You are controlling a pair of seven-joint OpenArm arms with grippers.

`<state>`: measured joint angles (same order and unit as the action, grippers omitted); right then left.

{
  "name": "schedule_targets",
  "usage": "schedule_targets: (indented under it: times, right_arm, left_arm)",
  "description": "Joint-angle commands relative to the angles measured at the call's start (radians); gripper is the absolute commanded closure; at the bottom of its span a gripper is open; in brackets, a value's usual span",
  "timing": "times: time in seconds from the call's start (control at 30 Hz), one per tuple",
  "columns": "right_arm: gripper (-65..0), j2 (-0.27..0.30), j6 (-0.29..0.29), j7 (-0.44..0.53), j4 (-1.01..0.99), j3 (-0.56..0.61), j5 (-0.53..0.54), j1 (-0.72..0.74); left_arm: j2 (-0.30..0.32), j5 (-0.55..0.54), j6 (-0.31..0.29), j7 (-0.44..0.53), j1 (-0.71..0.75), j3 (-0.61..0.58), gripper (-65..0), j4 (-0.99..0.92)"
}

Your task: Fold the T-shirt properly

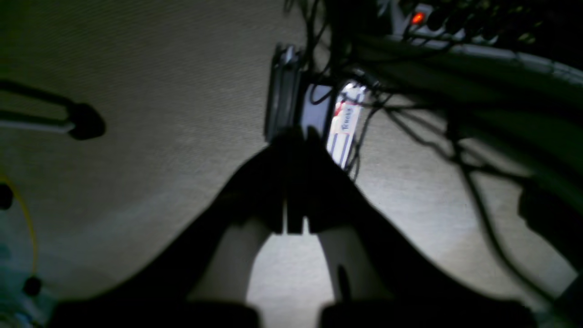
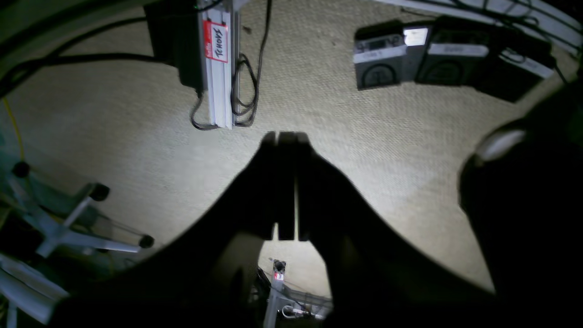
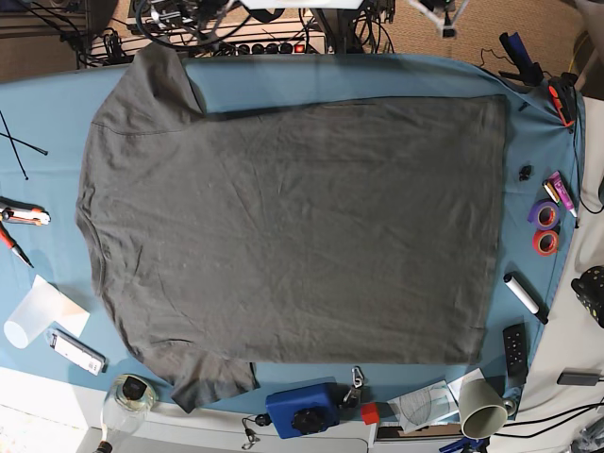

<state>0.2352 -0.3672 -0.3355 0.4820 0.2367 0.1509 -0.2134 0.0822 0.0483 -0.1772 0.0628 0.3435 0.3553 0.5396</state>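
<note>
One T-shirt (image 3: 293, 231), charcoal-grey, soft and finely wrinkled, lies flat on the blue cloth (image 3: 57, 104) covering the table. Its long axis runs left to right in the base view; two short sleeves sit at the left end and the straight hem at the right. The left gripper (image 1: 296, 136) and right gripper (image 2: 284, 136) each point down at woven beige carpet (image 2: 364, 146), jaws pressed together, holding nothing.

A red-and-white handwritten label (image 2: 215, 41) on the white aluminium rail (image 2: 222, 77) read roughly "TCHOUS"; nothing else was legible.
</note>
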Motion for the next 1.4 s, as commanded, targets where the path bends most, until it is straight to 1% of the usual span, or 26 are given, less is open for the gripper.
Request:
schedule_targets:
  times: [0.0,0.17,0.3,0.37,0.43,0.47,0.63,0.77,0.8,0.87,0.9,0.97,1.0,1.03,1.07,1.13,1.2,1.23,1.3,1.37]
  right_arm:
    - [-1.3,0.025,-0.01,-0.011,0.034,-0.001,0.016,-0.03]
    - [-1.3,0.095,-0.01,-0.049,0.262,-0.002,0.071,-0.184]
    - [-1.3,0.146,-0.01,-0.076,0.48,-0.027,0.104,-0.335]
    - [-1.3,0.159,-0.01,-0.096,0.592,-0.061,0.105,-0.412]
    - [-1.3,0.161,-0.01,-0.122,0.702,-0.11,0.106,-0.484]
    - [-1.3,0.161,-0.01,-0.147,0.758,-0.139,0.125,-0.518]
    - [-1.3,0.161,-0.01,-0.327,1.036,-0.32,0.327,-0.671]
    - [-1.3,0.16,-0.014,-0.44,1.222,-0.488,0.455,-0.76]
    - [-1.3,0.16,-0.037,-0.455,1.258,-0.529,0.481,-0.779]
    - [-1.4,0.161,-0.126,-0.485,1.314,-0.606,0.539,-0.811]
    - [-1.4,0.16,-0.159,-0.511,1.336,-0.641,0.585,-0.822]
    - [-2.2,0.154,-0.199,-0.568,1.368,-0.708,0.696,-0.837]
    - [-3.4,0.149,-0.216,-0.595,1.38,-0.739,0.741,-0.84]
    - [-6.3,0.139,-0.245,-0.618,1.39,-0.769,0.769,-0.839]
    - [-10.2,0.13,-0.274,-0.634,1.398,-0.795,0.797,-0.84]
    - [-21.1,0.122,-0.331,-0.642,1.404,-0.834,0.849,-0.84]
    - [-30.7,0.122,-0.331,-0.637,1.404,-0.855,0.883,-0.839]
    - [-33.2,0.122,-0.331,-0.638,1.404,-0.858,0.892,-0.839]
    - [-33.7,0.121,-0.331,-0.64,1.404,-0.858,0.909,-0.839]
    - [-33.7,0.103,-0.331,-0.645,1.404,-0.858,0.949,-0.838]
  left_arm:
    - [0.007,-0.02,-0.006,0.008,0.037,0.001,0.0,0.03]
    - [0.007,-0.135,-0.006,0.008,0.176,0.001,0.0,0.192]
    - [0.007,-0.169,-0.007,0.004,0.282,0.001,0.0,0.338]
    - [0.007,-0.169,-0.007,0.004,0.336,0.002,0.0,0.414]
    - [0.007,-0.169,-0.007,0.004,0.391,0.001,0.0,0.489]
    - [0.007,-0.169,-0.008,0.004,0.417,0.002,0.0,0.525]
    - [0.007,-0.169,-0.008,0.004,0.543,0.002,0.0,0.697]
    - [0.007,-0.169,-0.007,0.004,0.609,0.002,0.0,0.798]
    - [0.007,-0.169,-0.007,0.004,0.619,0.002,0.0,0.815]
    - [0.007,-0.169,-0.006,0.004,0.628,0.002,0.0,0.84]
    - [0.007,-0.169,-0.007,0.004,0.629,0.002,0.0,0.847]
    - [0.006,-0.169,-0.006,0.004,0.629,0.002,0.0,0.853]
    - [0.007,-0.169,-0.006,0.004,0.629,0.002,0.0,0.853]
    - [0.007,-0.169,-0.006,0.004,0.629,0.002,0.0,0.853]
    - [0.007,-0.169,-0.007,0.004,0.629,0.002,0.0,0.853]
    - [0.007,-0.169,-0.007,0.004,0.629,0.002,0.0,0.853]
    - [0.007,-0.169,-0.007,0.004,0.629,0.002,0.0,0.853]
    - [0.007,-0.169,-0.007,0.004,0.629,0.002,0.0,0.853]
    - [0.007,-0.169,-0.007,0.004,0.629,0.002,0.0,0.853]
    - [0.007,-0.169,-0.007,0.004,0.629,0.002,0.0,0.853]
